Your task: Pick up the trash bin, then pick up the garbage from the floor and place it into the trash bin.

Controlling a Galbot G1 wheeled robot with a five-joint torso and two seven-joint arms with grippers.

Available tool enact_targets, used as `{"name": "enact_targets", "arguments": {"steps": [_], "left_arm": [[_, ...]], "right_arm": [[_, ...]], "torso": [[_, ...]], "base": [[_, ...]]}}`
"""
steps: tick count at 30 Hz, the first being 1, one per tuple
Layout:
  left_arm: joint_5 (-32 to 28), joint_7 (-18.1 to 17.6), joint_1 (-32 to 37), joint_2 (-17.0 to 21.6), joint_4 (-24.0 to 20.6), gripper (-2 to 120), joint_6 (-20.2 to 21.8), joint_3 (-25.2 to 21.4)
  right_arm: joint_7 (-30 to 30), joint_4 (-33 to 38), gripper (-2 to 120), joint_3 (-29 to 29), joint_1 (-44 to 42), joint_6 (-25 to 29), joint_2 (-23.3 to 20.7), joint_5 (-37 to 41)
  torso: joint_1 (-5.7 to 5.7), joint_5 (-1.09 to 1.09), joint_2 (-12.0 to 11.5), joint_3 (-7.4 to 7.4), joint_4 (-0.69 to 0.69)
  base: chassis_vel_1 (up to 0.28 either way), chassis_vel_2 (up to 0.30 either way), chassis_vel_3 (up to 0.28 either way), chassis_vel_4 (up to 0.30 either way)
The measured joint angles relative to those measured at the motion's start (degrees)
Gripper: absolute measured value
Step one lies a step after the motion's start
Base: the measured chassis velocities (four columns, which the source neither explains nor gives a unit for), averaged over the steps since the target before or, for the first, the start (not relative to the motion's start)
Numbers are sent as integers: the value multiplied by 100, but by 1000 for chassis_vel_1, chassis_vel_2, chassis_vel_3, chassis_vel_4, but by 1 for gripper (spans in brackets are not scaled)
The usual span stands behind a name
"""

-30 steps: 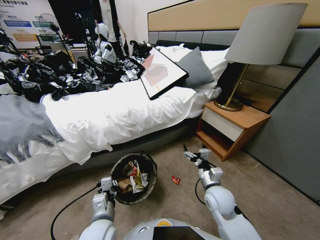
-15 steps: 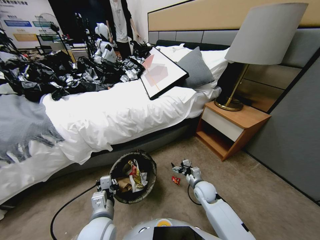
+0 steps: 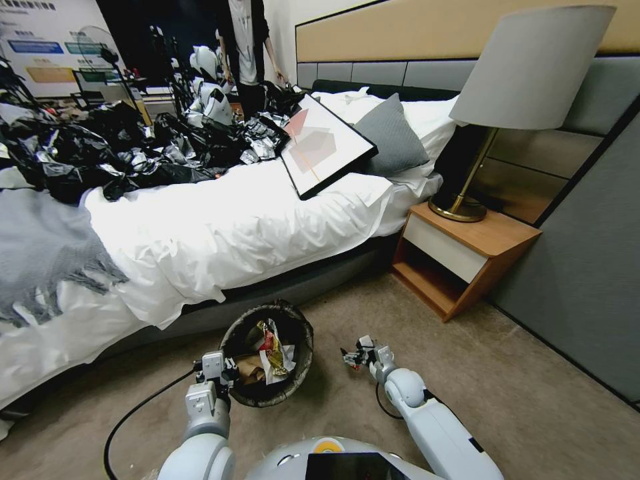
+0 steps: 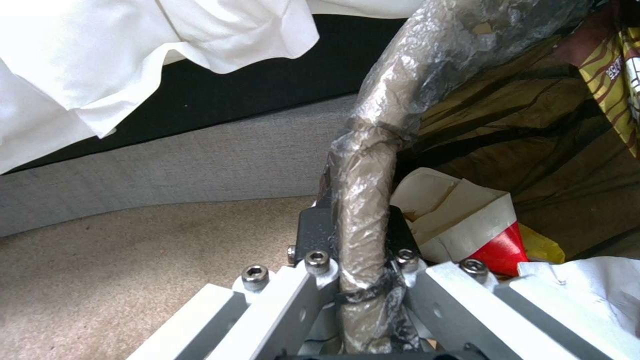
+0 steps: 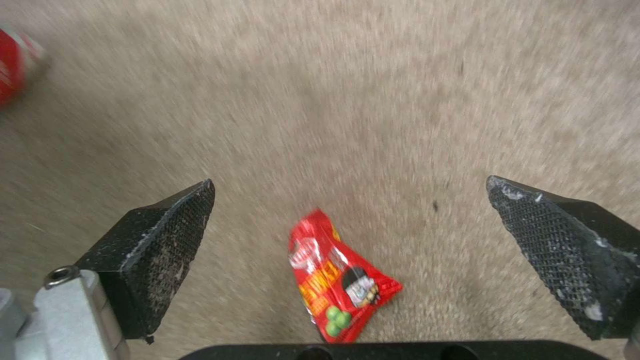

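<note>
Since a second ago the right arm has dropped from in front of the nightstand (image 3: 460, 257) to the carpet (image 3: 520, 400) beside the trash bin (image 3: 303, 347), and the right gripper (image 3: 352, 357) now sits low over the spot where the small red snack packet (image 5: 337, 285) lay in the open; the bin and the left arm have kept their places. In the right wrist view the two black, mesh-faced fingers (image 5: 160, 240) stand wide apart, with the red packet lying flat on the carpet between them, nearer the gripper's base than its tips, and touching neither one. A second bit of red shows at the far edge of that carpet, too blurred to name. The left gripper (image 3: 223, 377) is clamped on the left rim of the trash bin, and in the left wrist view its metal fingers (image 4: 313, 270) close on the bag-wrapped rim (image 4: 363, 210) from both sides. The bin stands on the carpet close to the side of the bed (image 3: 220, 233), its mouth tipped toward the robot. Inside it lie a brown paper bag (image 3: 248, 368), a white sheet (image 3: 283, 363) and a yellow-and-red packet (image 3: 269, 343), heaped toward the near wall. On the nightstand stands a lamp (image 3: 527, 73).
</note>
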Motion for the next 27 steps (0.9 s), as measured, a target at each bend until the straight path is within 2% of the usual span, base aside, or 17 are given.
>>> {"name": "enact_targets", "arguments": {"steps": [27], "left_arm": [[18,-13,-2,-27,-33,0,-48,15]], "right_arm": [[-106,-844,99,-51,178,458,256,-453]], "torso": [[0,0,0,0,0]], "base": [[0,0,0,0]]}}
